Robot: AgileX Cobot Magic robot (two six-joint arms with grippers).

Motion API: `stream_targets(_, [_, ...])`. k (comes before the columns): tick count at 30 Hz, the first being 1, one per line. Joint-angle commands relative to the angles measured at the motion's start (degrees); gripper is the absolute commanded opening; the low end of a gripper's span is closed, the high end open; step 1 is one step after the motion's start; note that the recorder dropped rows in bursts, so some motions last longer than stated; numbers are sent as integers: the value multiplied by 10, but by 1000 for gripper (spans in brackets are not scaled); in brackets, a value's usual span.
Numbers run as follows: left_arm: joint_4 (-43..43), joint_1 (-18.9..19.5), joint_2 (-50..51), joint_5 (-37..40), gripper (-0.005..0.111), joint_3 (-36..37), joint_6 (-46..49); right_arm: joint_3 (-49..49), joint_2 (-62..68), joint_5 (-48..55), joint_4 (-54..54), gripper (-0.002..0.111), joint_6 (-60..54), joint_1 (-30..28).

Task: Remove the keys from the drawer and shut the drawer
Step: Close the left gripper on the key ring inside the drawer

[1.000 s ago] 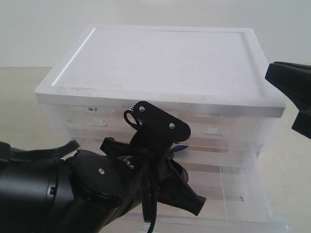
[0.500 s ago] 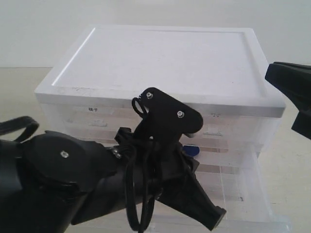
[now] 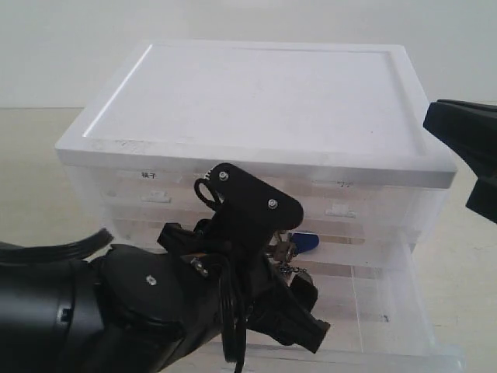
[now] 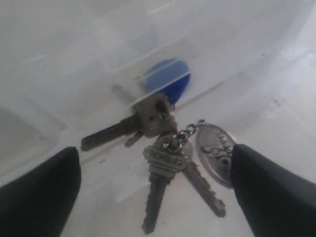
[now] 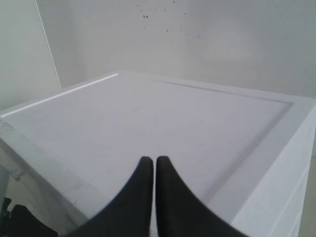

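Note:
The drawer stands pulled out toward the front, translucent and open. The keys lie inside it, near the back, with the blue fob beside them. In the left wrist view the keys lie flat on the drawer floor, next to the blue fob and the oval silver tag. My left gripper is open, one finger on each side of the bunch, nothing gripped. It reaches down into the drawer. My right gripper is shut and empty over the cabinet top.
The white-topped plastic cabinet holds two half-width drawers above the open one. My right arm hangs at the cabinet's right edge. The left arm's black bulk fills the lower left.
The left arm swung up and forward half a second ago, then dropped back, and the silver keys now show beside it. The right arm has not moved.

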Motion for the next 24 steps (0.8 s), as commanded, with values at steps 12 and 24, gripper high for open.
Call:
stream_targets(12, [78,44,24,131,35,1,-55,-2,1,2,-2,0,-1,-2])
stream_targets(24, [82,34,-10,157,5,1,-5,-2,1,2,-2,0,-1,-2])
